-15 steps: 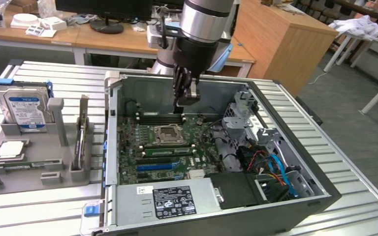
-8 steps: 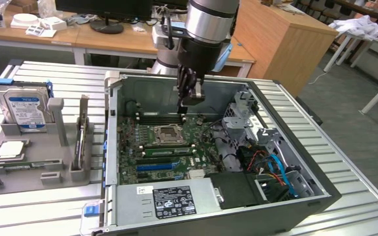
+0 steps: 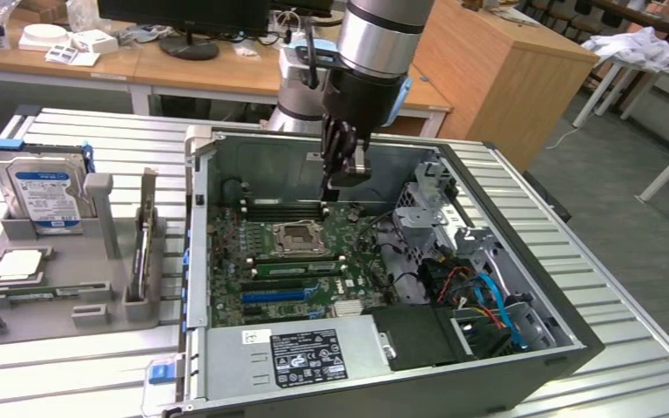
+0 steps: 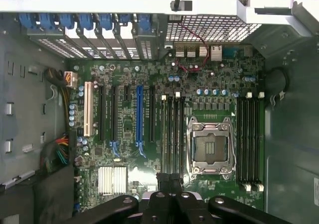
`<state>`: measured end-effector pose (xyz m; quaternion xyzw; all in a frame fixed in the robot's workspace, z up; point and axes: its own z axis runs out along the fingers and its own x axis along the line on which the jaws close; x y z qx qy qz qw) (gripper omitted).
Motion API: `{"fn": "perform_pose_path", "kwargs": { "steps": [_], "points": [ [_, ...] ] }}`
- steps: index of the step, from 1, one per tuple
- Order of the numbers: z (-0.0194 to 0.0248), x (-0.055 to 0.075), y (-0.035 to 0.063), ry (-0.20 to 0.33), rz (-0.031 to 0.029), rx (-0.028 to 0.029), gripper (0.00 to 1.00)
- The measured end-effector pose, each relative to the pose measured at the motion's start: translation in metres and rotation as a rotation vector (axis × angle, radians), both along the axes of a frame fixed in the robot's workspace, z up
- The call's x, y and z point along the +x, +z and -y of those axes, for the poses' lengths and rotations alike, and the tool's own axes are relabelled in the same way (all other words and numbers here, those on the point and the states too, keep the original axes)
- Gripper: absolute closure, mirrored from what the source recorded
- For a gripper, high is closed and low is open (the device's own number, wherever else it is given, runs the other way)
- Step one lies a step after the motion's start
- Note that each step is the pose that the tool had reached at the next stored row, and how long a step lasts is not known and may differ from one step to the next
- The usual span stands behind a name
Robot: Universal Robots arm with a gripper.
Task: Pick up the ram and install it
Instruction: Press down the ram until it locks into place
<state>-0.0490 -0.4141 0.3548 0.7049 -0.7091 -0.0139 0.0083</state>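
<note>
Pincer [image 3: 341,178]: pressed together, hung inside the open computer case [image 3: 543,348] above the motherboard [image 4: 149,149]. No ram is seen pinched. Memory slots [image 4: 172,134] are kept squarely beneath for alignment.

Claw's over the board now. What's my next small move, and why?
Probably ease straight down a little: the shut claw hangs above the black memory slots beside the CPU socket, not yet touching them. I cannot tell whether it grips the ram.

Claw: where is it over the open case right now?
In the exterior view the shut black claw hangs inside the open grey computer case, over the green motherboard, just on the near side of the silver square processor socket.
</note>
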Motion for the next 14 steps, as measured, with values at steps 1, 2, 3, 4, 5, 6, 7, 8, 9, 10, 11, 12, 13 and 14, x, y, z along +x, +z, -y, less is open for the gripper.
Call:
{"fn": "perform_pose_path", "kwargs": {
  "steps": [1, 2, 3, 4, 5, 6, 7, 8, 9, 10, 11, 12, 13, 14],
  "points": [
    [0.0000, 0.0005, 0.0000, 0.000, 0.0000, -0.0001, 0.89],
    [0.0000, 0.0006, 0.0000, 0.000, 0.0000, 0.0000, 0.89],
    [0.0000, 0.0006, 0.0000, 0.000, 0.0000, 0.0000, 0.89],
    [0.0000, 0.0006, 0.0000, 0.000, 0.0000, 0.0000, 0.89],
    [0.0000, 0.0006, 0.0000, 0.000, 0.0000, 0.0000, 0.89],
    [0.0000, 0.0006, 0.0000, 0.000, 0.0000, 0.0000, 0.89],
    [0.0000, 0.0006, 0.0000, 0.000, 0.0000, 0.0000, 0.89],
    [0.0000, 0.0006, 0.0000, 0.000, 0.0000, 0.0000, 0.89],
    [0.0000, 0.0006, 0.0000, 0.000, 0.0000, 0.0000, 0.89],
    [0.0000, 0.0006, 0.0000, 0.000, 0.0000, 0.0000, 0.89],
    [0.0000, 0.0006, 0.0000, 0.000, 0.0000, 0.0000, 0.89],
    [0.0000, 0.0006, 0.0000, 0.000, 0.0000, 0.0000, 0.89],
    [0.0000, 0.0006, 0.0000, 0.000, 0.0000, 0.0000, 0.89],
    [0.0000, 0.0006, 0.0000, 0.000, 0.0000, 0.0000, 0.89]
  ]
}}
